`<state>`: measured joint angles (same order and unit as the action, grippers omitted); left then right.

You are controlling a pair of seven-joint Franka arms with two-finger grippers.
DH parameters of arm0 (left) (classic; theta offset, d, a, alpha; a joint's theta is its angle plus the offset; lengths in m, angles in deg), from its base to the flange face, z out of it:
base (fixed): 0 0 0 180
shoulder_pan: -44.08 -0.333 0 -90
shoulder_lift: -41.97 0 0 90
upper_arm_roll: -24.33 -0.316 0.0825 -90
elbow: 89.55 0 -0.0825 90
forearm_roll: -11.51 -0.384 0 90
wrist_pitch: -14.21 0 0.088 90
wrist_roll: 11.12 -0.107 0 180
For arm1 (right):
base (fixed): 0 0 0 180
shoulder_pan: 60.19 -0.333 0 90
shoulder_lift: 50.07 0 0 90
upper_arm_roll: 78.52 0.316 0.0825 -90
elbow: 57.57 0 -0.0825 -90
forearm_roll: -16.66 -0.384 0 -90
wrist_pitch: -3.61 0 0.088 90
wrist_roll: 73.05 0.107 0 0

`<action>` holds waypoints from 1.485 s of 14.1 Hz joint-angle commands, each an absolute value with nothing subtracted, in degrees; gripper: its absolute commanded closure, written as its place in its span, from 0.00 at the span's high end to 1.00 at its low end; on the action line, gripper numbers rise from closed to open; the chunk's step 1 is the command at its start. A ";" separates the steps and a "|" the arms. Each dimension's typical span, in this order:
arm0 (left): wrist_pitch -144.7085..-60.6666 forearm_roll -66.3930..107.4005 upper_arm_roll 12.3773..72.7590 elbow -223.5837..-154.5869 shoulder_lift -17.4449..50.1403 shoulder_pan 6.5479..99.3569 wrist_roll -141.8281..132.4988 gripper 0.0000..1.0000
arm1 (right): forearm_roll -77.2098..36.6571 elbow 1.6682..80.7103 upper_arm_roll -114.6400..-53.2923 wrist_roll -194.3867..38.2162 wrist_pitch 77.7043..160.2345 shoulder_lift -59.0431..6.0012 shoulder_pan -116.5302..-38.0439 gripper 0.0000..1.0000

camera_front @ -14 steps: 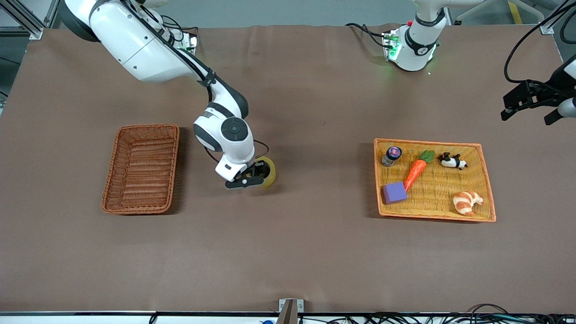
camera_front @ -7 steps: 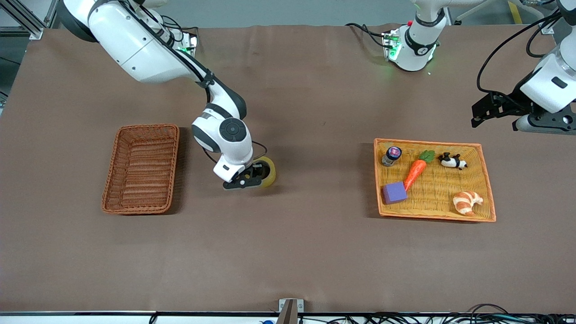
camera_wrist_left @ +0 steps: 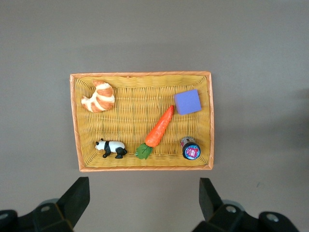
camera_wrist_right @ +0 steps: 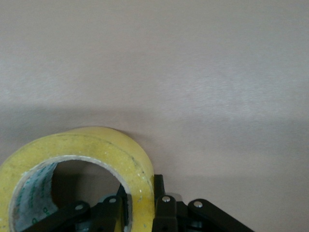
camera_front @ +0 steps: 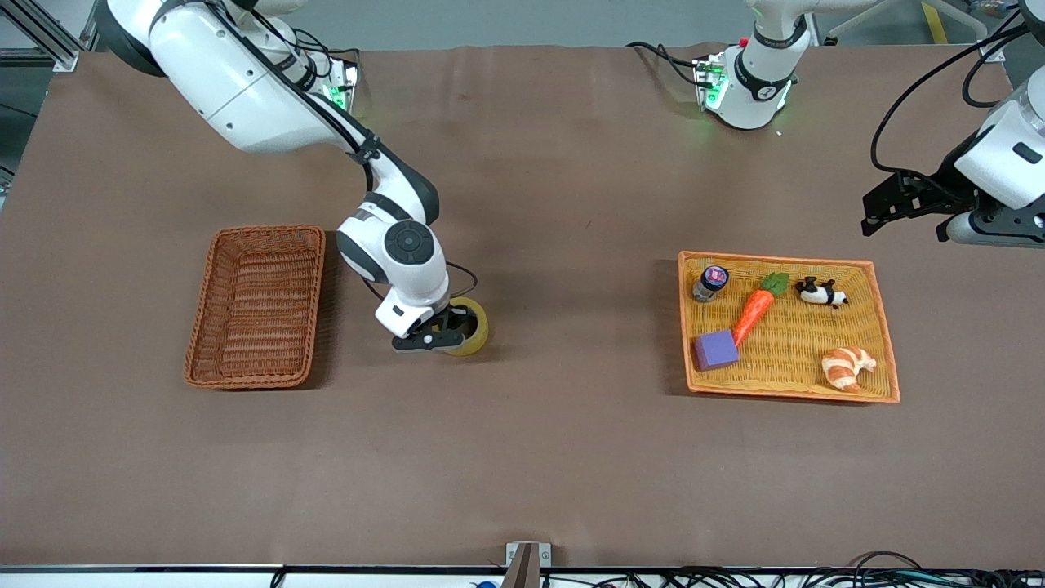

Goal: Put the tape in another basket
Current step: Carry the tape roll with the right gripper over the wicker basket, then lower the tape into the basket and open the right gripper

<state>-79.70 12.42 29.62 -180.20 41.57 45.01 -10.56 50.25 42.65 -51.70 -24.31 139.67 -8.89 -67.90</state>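
Observation:
The tape (camera_front: pixel 469 328), a yellowish ring, is between the brown wicker basket (camera_front: pixel 255 306) and the yellow tray (camera_front: pixel 784 262), closer to the basket. My right gripper (camera_front: pixel 438 333) is shut on it. In the right wrist view one finger is inside the hole and one outside, pinching the wall of the tape (camera_wrist_right: pixel 91 154) at my right gripper (camera_wrist_right: pixel 143 209). Nothing lies in the basket. My left gripper (camera_front: pixel 906 216) hangs open over bare table by the tray's edge nearest the robots' bases; it (camera_wrist_left: pixel 143 203) holds nothing.
The orange-rimmed yellow tray (camera_wrist_left: pixel 140 76) holds a croissant (camera_front: pixel 847 367), a carrot (camera_front: pixel 755 310), a purple block (camera_front: pixel 716 349), a panda figure (camera_front: pixel 819 291) and a small jar (camera_front: pixel 711 281). Brown cloth covers the table.
My right gripper has shut on the tape's wall and shifted it a little toward the wicker basket and the front camera. The left arm swung in near the tray, then held still.

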 commanded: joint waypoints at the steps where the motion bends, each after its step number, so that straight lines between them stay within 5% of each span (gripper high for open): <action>1: -78.95 11.42 30.31 -178.32 40.83 44.34 -10.32 1.00 | 45.68 42.98 -49.34 -27.25 137.48 -11.22 -65.20 0.00; 5: -78.95 11.42 30.31 -178.32 40.65 44.69 -9.89 1.00 | 36.30 43.24 -51.43 -41.53 127.47 -21.30 -60.72 0.00; 12: -78.95 11.78 29.78 -178.14 40.21 44.25 -10.06 1.00 | 21.52 51.14 -77.34 -80.99 125.95 -35.83 -60.89 0.00; 15: -78.95 11.86 29.78 -178.14 40.21 44.43 -9.80 1.00 | 18.50 62.09 -83.60 -92.11 136.45 -39.16 -61.07 0.00; 21: -78.95 11.78 29.78 -178.14 40.12 44.43 -9.88 1.00 | 18.42 78.21 -85.11 -93.97 160.04 -38.39 -60.89 0.02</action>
<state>-79.70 12.42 29.52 -179.54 40.67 44.45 -10.56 19.74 74.00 -84.77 -92.47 156.63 -35.96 -60.57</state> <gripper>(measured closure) 0.000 0.784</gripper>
